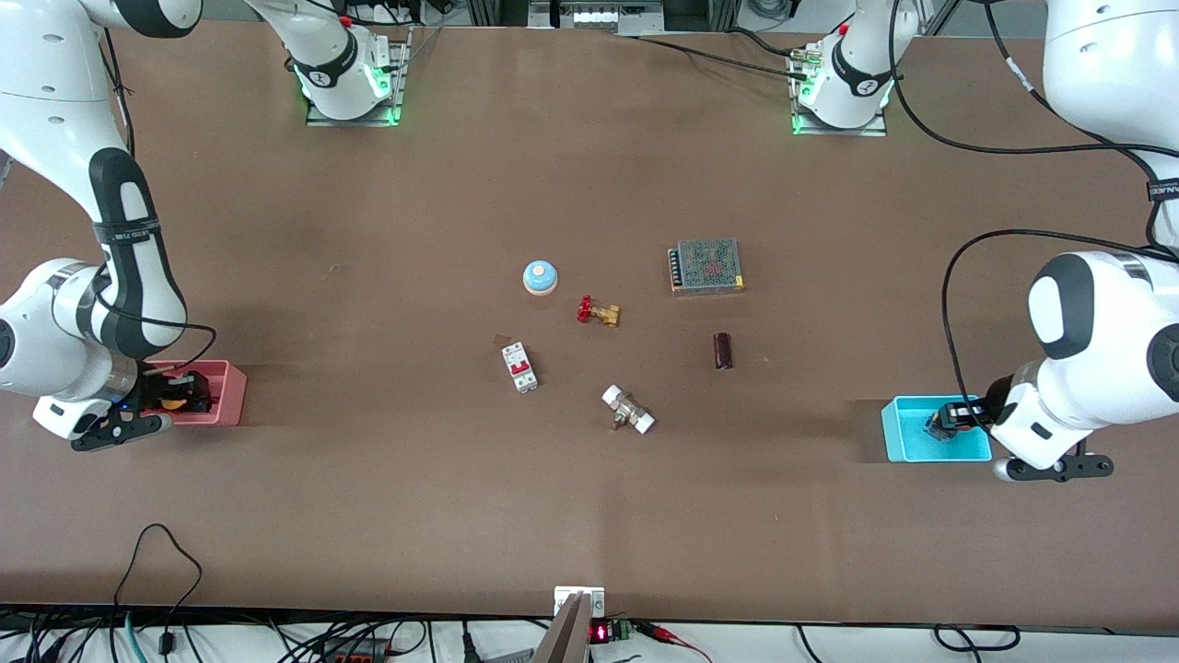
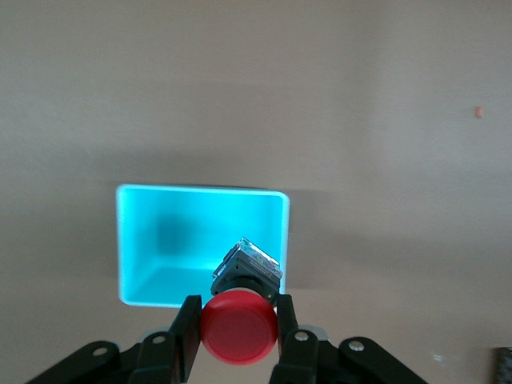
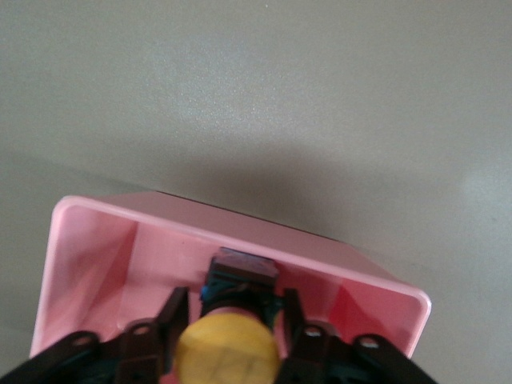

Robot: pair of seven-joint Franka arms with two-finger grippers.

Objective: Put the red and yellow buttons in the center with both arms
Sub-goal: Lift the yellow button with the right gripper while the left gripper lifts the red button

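Note:
My left gripper (image 1: 958, 416) is over the cyan tray (image 1: 907, 442) at the left arm's end of the table. In the left wrist view the left gripper (image 2: 238, 328) is shut on the red button (image 2: 238, 326) by its cap, over a corner of the cyan tray (image 2: 160, 240). My right gripper (image 1: 180, 391) is in the pink tray (image 1: 226, 396) at the right arm's end. In the right wrist view the right gripper (image 3: 228, 340) is closing on the yellow button (image 3: 228, 352), low inside the pink tray (image 3: 96, 248). The yellow cap (image 1: 171, 401) shows faintly in the front view.
In the middle of the brown tabletop lie a light-blue dome (image 1: 540, 277), a brass valve with a red handwheel (image 1: 599, 312), a white and red breaker (image 1: 519, 366), a metal fitting with white caps (image 1: 628, 410), a dark cylinder (image 1: 723, 351) and a mesh-topped box (image 1: 706, 266).

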